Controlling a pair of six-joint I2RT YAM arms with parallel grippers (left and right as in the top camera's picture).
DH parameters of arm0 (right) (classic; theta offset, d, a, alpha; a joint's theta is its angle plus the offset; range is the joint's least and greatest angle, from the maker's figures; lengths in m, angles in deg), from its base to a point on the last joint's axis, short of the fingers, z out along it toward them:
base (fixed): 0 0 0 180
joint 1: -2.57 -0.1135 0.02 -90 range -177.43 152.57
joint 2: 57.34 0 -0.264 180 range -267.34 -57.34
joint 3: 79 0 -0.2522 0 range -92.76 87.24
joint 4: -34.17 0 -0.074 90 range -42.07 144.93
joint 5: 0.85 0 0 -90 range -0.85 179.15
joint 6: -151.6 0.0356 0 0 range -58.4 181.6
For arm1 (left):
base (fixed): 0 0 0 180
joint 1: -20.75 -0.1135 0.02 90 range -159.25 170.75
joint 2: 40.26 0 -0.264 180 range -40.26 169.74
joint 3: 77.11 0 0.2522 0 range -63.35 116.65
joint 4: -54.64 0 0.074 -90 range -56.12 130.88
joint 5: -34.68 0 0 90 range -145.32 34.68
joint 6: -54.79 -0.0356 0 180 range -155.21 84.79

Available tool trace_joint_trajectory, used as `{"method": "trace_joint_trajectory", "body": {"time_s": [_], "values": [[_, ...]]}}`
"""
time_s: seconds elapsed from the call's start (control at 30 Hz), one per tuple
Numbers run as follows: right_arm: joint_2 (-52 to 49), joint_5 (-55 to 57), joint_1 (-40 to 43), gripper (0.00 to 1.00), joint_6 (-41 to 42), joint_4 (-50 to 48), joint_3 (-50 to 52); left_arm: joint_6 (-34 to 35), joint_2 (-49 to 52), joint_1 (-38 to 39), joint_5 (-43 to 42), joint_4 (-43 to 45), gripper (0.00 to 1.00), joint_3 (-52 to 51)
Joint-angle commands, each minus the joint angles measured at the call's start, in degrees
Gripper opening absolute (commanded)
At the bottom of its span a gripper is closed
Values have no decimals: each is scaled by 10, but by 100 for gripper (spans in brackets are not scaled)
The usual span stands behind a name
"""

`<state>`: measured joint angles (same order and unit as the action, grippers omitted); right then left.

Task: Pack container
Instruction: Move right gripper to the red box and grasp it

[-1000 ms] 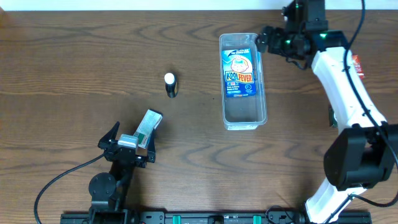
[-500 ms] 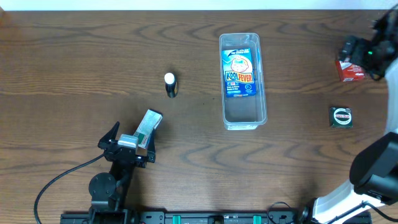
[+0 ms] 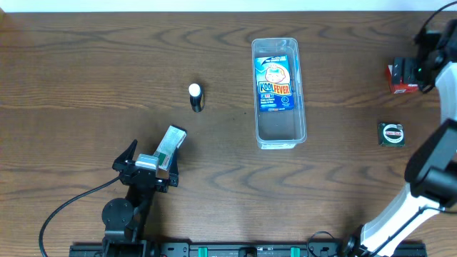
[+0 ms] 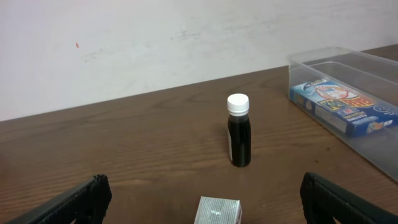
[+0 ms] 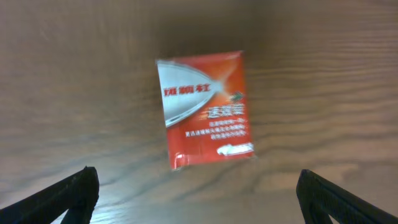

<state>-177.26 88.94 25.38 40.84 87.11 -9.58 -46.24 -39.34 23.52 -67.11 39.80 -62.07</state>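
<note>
The clear container stands at centre right with a blue Kool Fever packet inside; both show in the left wrist view. A red packet lies at the far right, and the right wrist view shows it flat on the wood. My right gripper hovers open and empty over it. My left gripper rests open at lower left, with a silver-green box between its fingers.
A dark bottle with a white cap stands left of the container. A small dark green packet lies at the right, below the red packet. A white wall runs behind the table's far edge.
My right arm has swung from beside the container's far end to the right edge and now hovers over the red packet. The left arm has not moved.
</note>
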Motion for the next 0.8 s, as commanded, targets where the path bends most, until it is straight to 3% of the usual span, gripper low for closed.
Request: {"method": "trace_joint_trajectory", "body": {"time_s": [0.0,0.4,0.77], "values": [[-44,9,0,99,-70,-13,-9,-9,1,-2,-7,-19,98,-10],[-77,8,7,99,-72,-104,-9,-9,1,-2,-7,-19,98,-10],[-92,-33,24,99,-61,-113,-9,-9,1,-2,-7,-19,98,-10]]}}
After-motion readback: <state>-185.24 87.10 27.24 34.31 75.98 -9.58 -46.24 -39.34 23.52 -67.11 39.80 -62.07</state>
